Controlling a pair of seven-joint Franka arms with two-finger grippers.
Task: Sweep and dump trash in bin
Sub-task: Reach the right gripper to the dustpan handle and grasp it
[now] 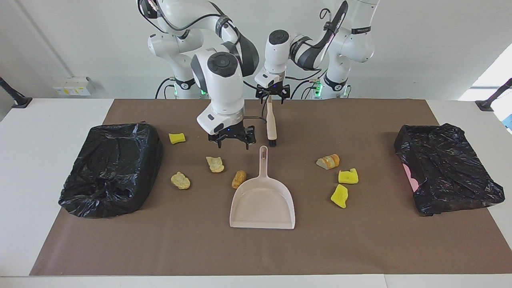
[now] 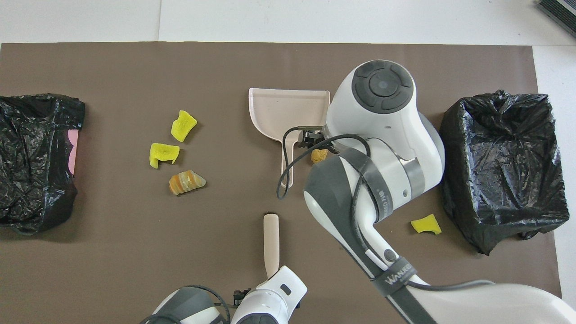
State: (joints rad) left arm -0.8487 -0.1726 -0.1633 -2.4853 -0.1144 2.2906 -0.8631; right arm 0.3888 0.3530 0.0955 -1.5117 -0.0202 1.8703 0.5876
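Observation:
Several trash lumps lie on the brown mat around the beige dustpan point(image 1: 262, 202) point(image 2: 288, 112): yellow sponge chunks point(image 1: 177, 138) point(image 1: 348, 176) point(image 1: 340, 196), tan pieces point(image 1: 215, 164) point(image 1: 181, 181), an orange-brown piece point(image 1: 239, 179) and a bread-like slice point(image 1: 328, 161) point(image 2: 186, 182). My right gripper point(image 1: 232, 140) is open and empty, high over the mat beside the dustpan's handle end. My left gripper point(image 1: 273, 95) is at the handle top of the beige brush point(image 1: 271, 122) point(image 2: 271, 243), whose black bristles point toward the dustpan. In the overhead view the right arm hides some lumps.
A bin lined with a black bag point(image 1: 112, 168) point(image 2: 501, 166) stands at the right arm's end of the table. Another black-bagged bin point(image 1: 444, 168) point(image 2: 36, 157) stands at the left arm's end. The brown mat point(image 1: 256, 252) covers the table's middle.

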